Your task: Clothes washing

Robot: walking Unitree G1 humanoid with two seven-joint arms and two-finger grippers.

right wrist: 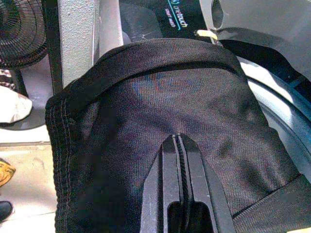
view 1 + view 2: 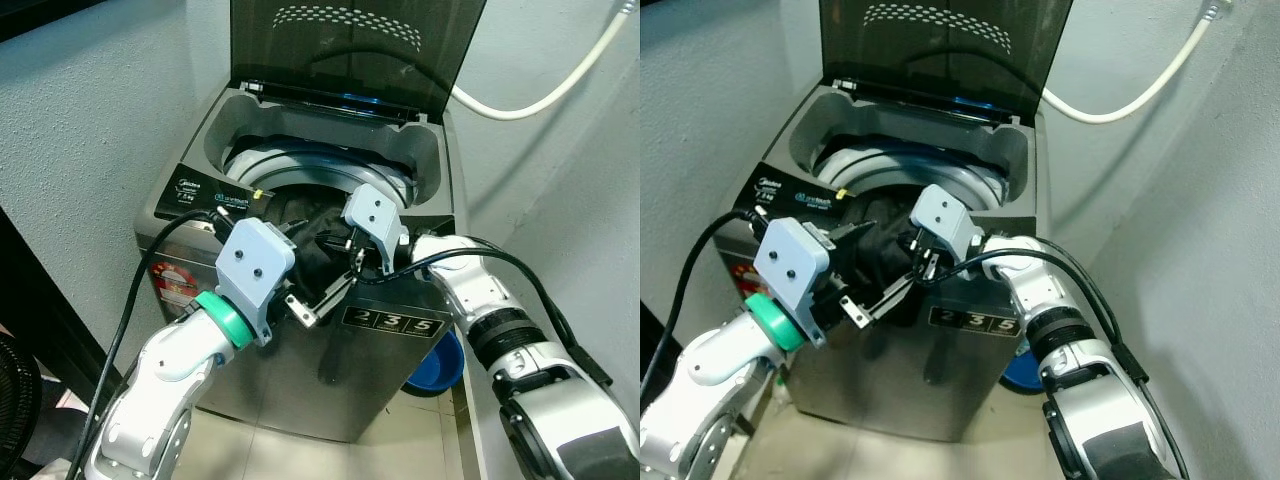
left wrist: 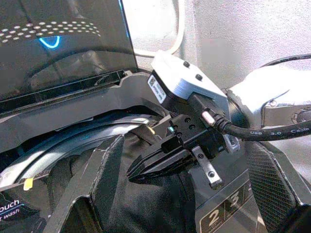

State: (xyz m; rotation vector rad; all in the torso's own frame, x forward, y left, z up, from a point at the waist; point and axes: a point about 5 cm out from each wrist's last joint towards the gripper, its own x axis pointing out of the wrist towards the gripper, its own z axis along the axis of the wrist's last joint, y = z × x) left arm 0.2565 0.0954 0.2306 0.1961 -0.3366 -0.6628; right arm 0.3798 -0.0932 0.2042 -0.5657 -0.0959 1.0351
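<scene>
Over the open top-load washing machine (image 2: 190,200), both claws meet at a black garment (image 1: 160,111): right claw (image 1: 178,145) pressed together, left claw (image 3: 104,194) spread wide.

Pale, rough-plastered walls (image 2: 90,120) close in on both sides, forming a narrow corner lit evenly from above. A thick white hose (image 2: 545,85) curves across the wall on the right and runs up out of view. The floor (image 2: 330,455) is laid with light beige tiles. A blue basin (image 2: 440,365) sits on the floor near the right wall. On the left, a dark frame edge (image 2: 40,300) slants down, and the black wire grille of a fan (image 2: 15,395) stands low beside it. A black shoe tip (image 1: 5,209) rests on the floor.
</scene>
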